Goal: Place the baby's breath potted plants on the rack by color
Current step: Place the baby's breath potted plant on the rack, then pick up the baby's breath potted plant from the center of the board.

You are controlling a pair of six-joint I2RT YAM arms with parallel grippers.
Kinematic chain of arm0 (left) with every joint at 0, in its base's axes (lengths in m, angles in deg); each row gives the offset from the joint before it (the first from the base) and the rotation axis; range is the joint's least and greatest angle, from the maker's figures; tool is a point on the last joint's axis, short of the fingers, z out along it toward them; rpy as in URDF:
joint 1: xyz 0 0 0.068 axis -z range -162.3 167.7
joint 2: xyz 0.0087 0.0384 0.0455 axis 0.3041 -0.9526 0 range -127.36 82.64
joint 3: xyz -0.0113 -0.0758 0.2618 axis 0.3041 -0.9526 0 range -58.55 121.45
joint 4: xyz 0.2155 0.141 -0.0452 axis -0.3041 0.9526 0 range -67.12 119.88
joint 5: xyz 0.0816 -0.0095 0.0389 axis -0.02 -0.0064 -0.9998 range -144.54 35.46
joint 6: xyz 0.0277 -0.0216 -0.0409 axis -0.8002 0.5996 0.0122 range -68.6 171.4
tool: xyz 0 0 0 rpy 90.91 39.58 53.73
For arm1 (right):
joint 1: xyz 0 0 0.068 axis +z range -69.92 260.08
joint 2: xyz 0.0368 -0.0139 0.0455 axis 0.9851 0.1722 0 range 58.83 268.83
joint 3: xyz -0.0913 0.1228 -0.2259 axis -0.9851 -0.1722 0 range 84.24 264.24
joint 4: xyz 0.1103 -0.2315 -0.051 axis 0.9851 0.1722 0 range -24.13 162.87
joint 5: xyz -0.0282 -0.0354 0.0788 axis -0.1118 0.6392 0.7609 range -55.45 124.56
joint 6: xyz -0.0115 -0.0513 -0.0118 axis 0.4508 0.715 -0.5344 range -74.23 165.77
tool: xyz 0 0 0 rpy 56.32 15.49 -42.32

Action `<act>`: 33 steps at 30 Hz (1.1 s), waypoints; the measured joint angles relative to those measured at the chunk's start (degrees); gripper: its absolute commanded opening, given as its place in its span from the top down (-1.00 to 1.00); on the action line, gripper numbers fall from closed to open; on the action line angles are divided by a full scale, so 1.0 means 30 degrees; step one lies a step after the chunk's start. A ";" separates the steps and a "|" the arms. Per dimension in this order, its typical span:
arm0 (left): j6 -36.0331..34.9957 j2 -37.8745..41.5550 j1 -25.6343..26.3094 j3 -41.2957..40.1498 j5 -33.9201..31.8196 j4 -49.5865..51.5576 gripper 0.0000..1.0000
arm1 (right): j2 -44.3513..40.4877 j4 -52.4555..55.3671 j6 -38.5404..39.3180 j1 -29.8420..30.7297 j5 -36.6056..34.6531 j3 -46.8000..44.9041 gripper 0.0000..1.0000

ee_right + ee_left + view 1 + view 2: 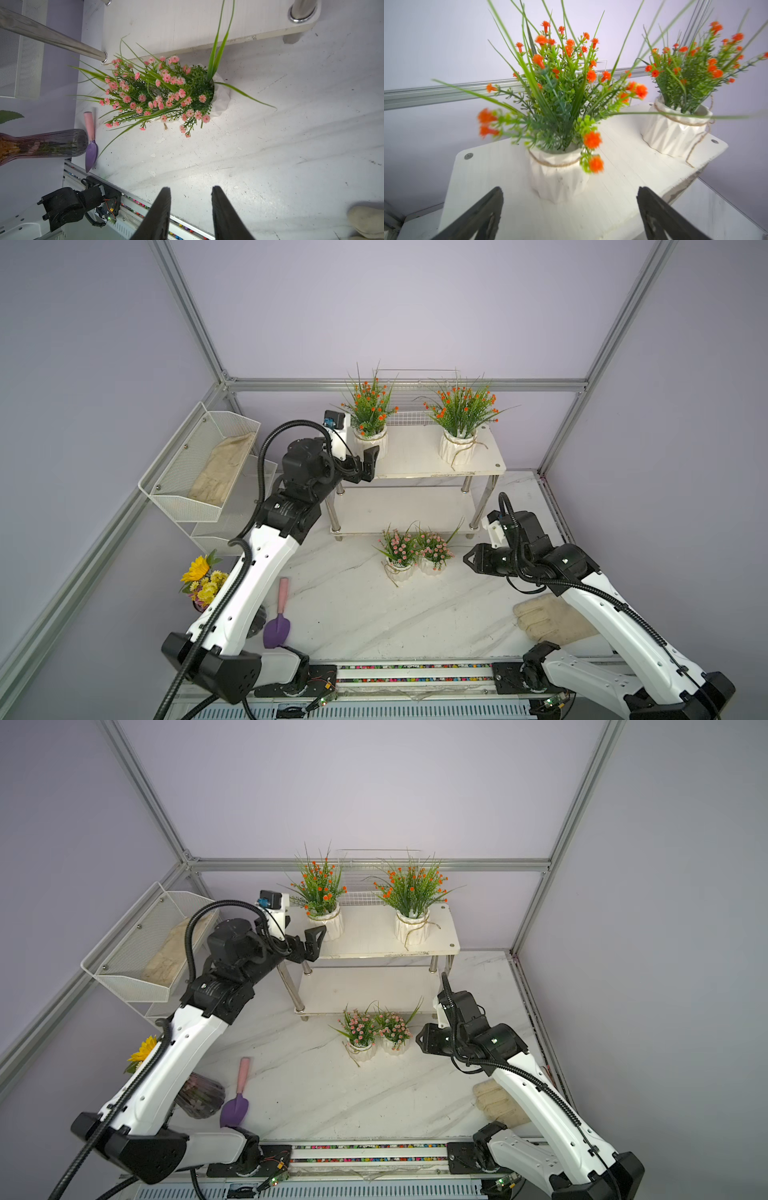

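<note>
Two orange-bloomed baby's breath potted plants [370, 443] [457, 448] stand in white ribbed pots on the top shelf of the rack [415, 460], also in the left wrist view [558, 178] [675, 133]. My left gripper [369, 464] [569, 190] is wide open just in front of the left pot, not touching it. Two pink-bloomed plants [399, 560] [434, 556] stand side by side on the table before the rack's bare lower shelf [399, 510]. My right gripper [467, 559] [191, 189] hovers to their right, slightly open and holding nothing.
White mesh tiered bins [208, 464] holding a beige glove stand at the left. A sunflower bouquet [203, 576] and a purple trowel [278, 622] are by the left arm. Another beige glove [544, 620] lies under the right arm. A wire basket [411, 416] sits behind the rack.
</note>
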 measured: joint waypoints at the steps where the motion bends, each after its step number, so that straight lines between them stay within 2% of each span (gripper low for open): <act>1: 0.0109 0.0867 0.0015 -0.0670 0.0036 -0.0233 -1.00 | 0.0051 -0.0051 0.0000 0.0000 0.0000 0.0000 0.26; 7: 0.0947 0.5537 0.0175 -0.5085 0.0262 -0.1639 -1.00 | 0.0423 -0.0648 0.0080 0.0000 0.0000 -0.0663 0.27; 13: 0.2623 0.8313 0.0867 -1.0134 0.0277 -0.2164 -1.00 | 0.0721 -0.1253 0.0306 0.0000 0.0000 -0.1596 0.30; 19: 0.4065 0.9333 0.3031 -1.3879 -0.0758 -0.2120 -0.97 | 0.0976 -0.1894 0.0444 0.0000 0.0146 -0.2419 0.36; 24: 0.4648 0.9428 0.4881 -1.6036 -0.1661 -0.2229 -0.94 | 0.1421 -0.3155 0.0474 0.0291 0.1421 -0.3089 0.43; 28: 0.5151 0.9435 0.5676 -1.7850 -0.1953 -0.2579 -0.94 | 0.1974 -0.4517 -0.0117 0.2135 0.1719 -0.3708 0.49; 33: 0.6120 0.9697 0.5880 -1.9926 -0.2565 -0.2929 -0.94 | 0.3002 -0.6382 -0.1042 0.4568 0.1515 -0.4065 0.52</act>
